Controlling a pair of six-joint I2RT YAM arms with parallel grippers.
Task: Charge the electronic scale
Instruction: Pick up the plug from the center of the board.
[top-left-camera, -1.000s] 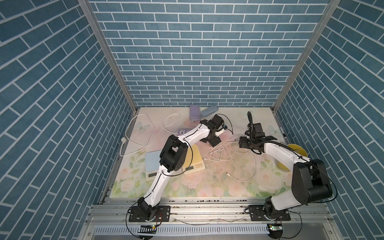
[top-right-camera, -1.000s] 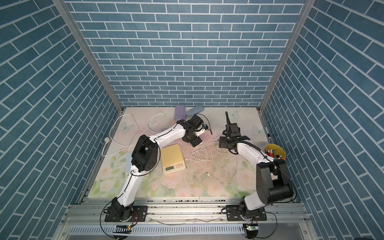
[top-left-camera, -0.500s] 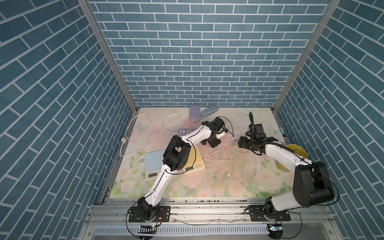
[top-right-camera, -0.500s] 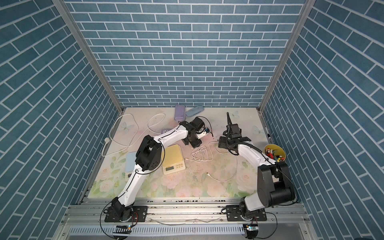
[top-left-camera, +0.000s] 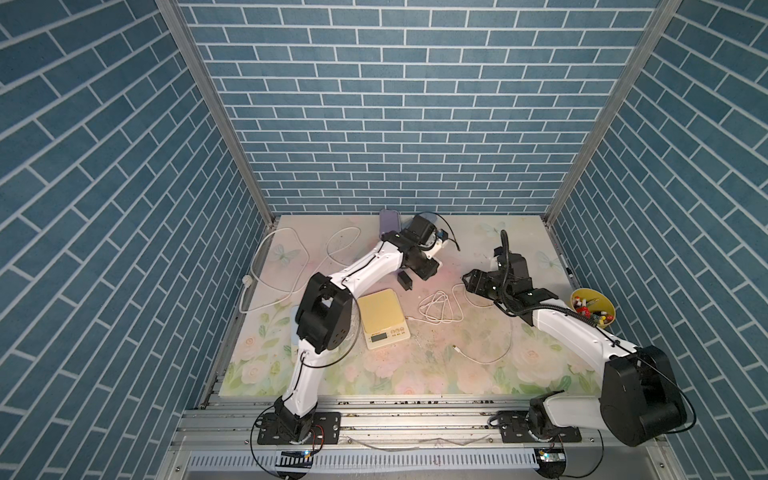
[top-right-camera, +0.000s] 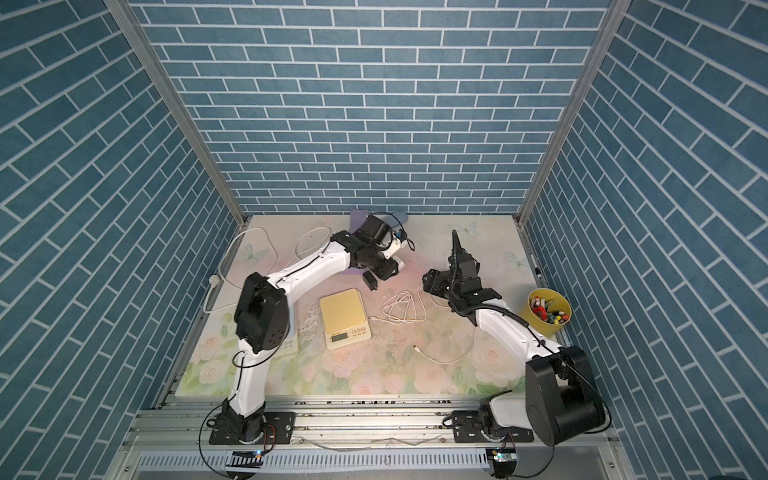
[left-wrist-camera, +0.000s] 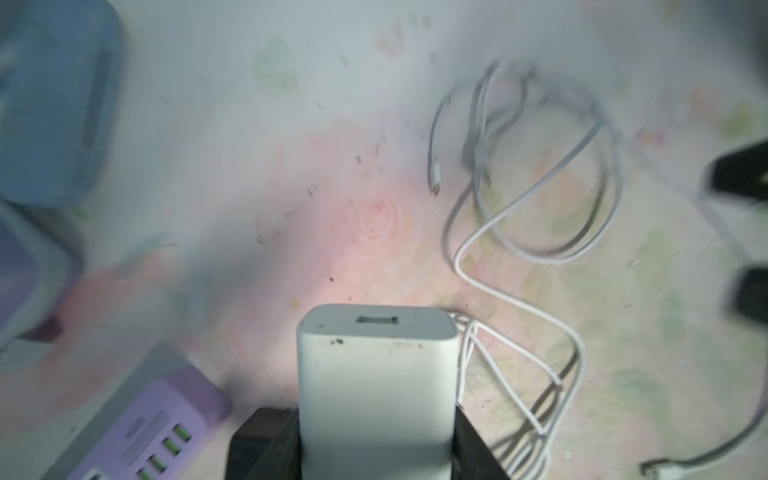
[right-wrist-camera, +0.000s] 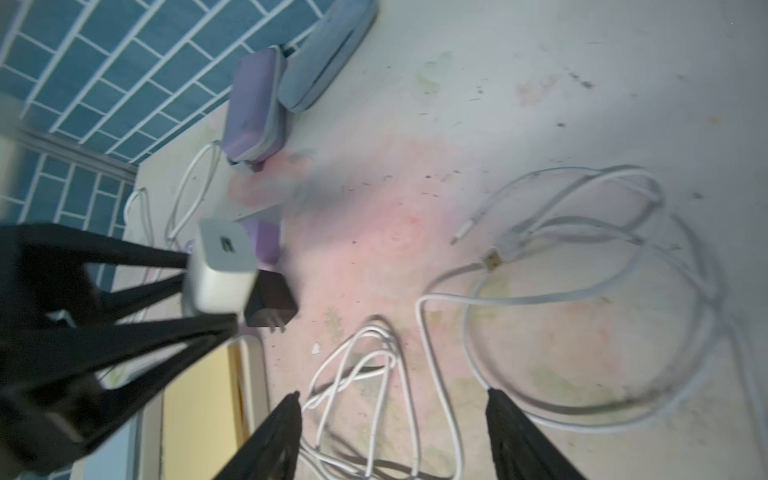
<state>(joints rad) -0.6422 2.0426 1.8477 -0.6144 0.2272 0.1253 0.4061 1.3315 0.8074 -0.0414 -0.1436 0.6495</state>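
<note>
Left pincer (left-wrist-camera: 365, 417): clamped on the white charger block (left-wrist-camera: 378, 365), one jaw on each flank. The block juts past the tips, with its USB port facing forward, away from the wrist.
Just beside: the purple power strip (left-wrist-camera: 153, 432) lies on the mat to one side of the jaws, ports up. The block is not plugged into it.
Below, scale side: a black plug adapter (right-wrist-camera: 270, 305) lies loose on the mat between the left pincer and the scale. No jaw touches it.
Key relation: the yellow scale (top-left-camera: 380, 309) sits behind the left pincer, back toward the arm bases, near but apart. Its long axis runs from the display end, nearest the bases, up toward the pincer. The left pincer is the nearer of the two, and the left forearm passes just beside the scale.
Ahead of the port: the white cable coil (left-wrist-camera: 532, 166) lies slack on the mat between the two pincers, one end running up to the scale, the USB end free.
Right pincer (right-wrist-camera: 393, 395): jaws wide with nothing between them, hovering over the coil's loops and facing the left pincer.
Left arm pose: reached far out, forearm stretched, wrist dipped toward the mat.
Right arm pose: extended, wrist tilted down over the cable.
Judgement: charging is not yet set up. The block needs a socket and the cable needs its USB end seated. The scale's charging port is not visible, so I cannot tell which side it is on.
Farthest: a yellow cup (top-left-camera: 598, 320) of small items, well apart, beyond the right forearm.
</note>
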